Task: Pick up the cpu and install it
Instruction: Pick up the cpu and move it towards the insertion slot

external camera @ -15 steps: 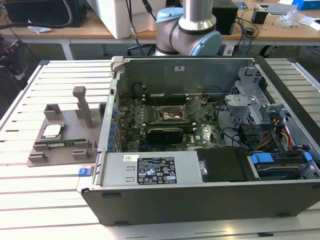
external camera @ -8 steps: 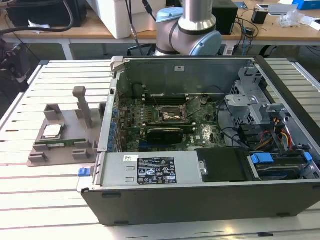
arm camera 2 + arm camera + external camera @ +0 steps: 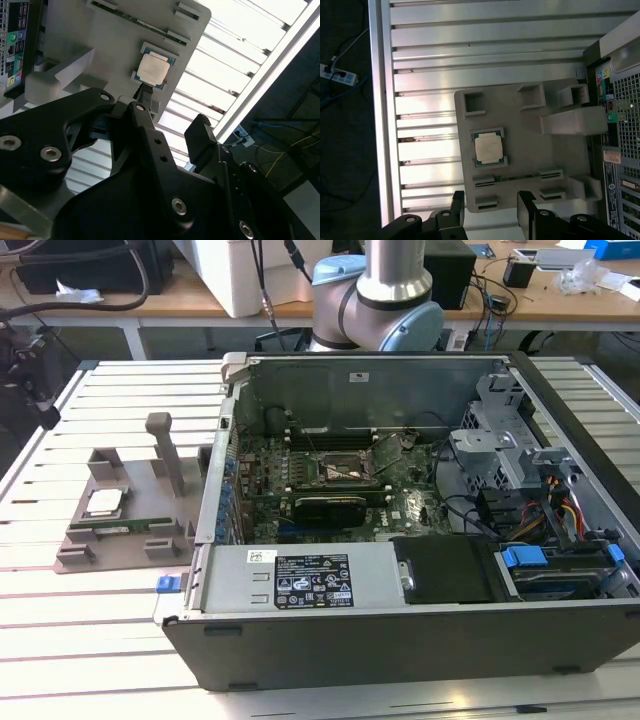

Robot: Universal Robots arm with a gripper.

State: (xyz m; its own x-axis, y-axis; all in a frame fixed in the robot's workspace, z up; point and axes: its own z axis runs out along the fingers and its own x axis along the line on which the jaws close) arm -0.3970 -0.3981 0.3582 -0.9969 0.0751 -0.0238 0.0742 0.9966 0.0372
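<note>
The cpu (image 3: 104, 502) is a small square chip with a silver top. It lies flat in a pocket of the grey holder (image 3: 98, 462) to the exterior view's left of the open computer case (image 3: 400, 635). Both wrist views look down on the cpu (image 3: 488, 148) (image 3: 152, 67). My gripper (image 3: 490, 215) (image 3: 172, 112) hangs well above the holder (image 3: 520, 120), open, with nothing between its black fingers (image 3: 527, 207). It touches nothing. Inside the case, the motherboard's socket (image 3: 345, 472) sits near the middle.
A green memory stick (image 3: 130, 527) lies in the holder beside the cpu. A tall grey post (image 3: 165, 450) rises from the holder. The case walls, drive cage (image 3: 500, 440) and cables (image 3: 570, 510) crowd the right side. The arm's base (image 3: 385, 300) stands behind the case on the slatted table (image 3: 90, 640).
</note>
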